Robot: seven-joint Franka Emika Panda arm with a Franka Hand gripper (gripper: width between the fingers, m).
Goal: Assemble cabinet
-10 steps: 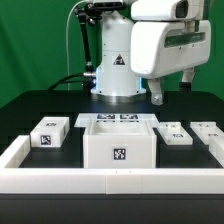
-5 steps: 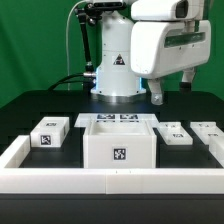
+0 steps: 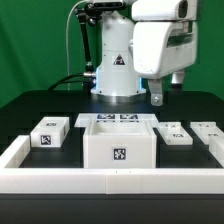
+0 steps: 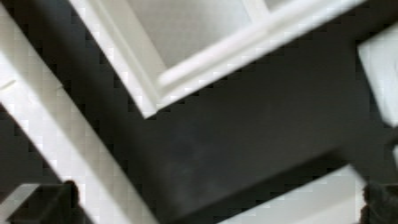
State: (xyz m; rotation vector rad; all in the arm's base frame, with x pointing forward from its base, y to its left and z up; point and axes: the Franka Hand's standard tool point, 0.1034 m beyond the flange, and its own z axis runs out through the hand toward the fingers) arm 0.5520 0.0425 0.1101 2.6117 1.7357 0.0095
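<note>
We see the gripper (image 3: 167,90) released and empty, high above the counter (image 3: 30,112); the cabinet (image 3: 118,146) sits near the front edge.

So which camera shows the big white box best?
The exterior view: the cabinet stands whole, front tag showing. The wrist view gives only blurred white edges, and I cannot tell if they are its.

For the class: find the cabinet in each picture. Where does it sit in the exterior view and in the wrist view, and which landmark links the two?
Exterior view: the cabinet stands at centre front, open top up, with one tag facing the camera.
Wrist view: the picture is blurred; a white rimmed corner is probably the cabinet's, but I cannot tell for sure.
Shared landmark: the black table, the dark ground in both views.
</note>
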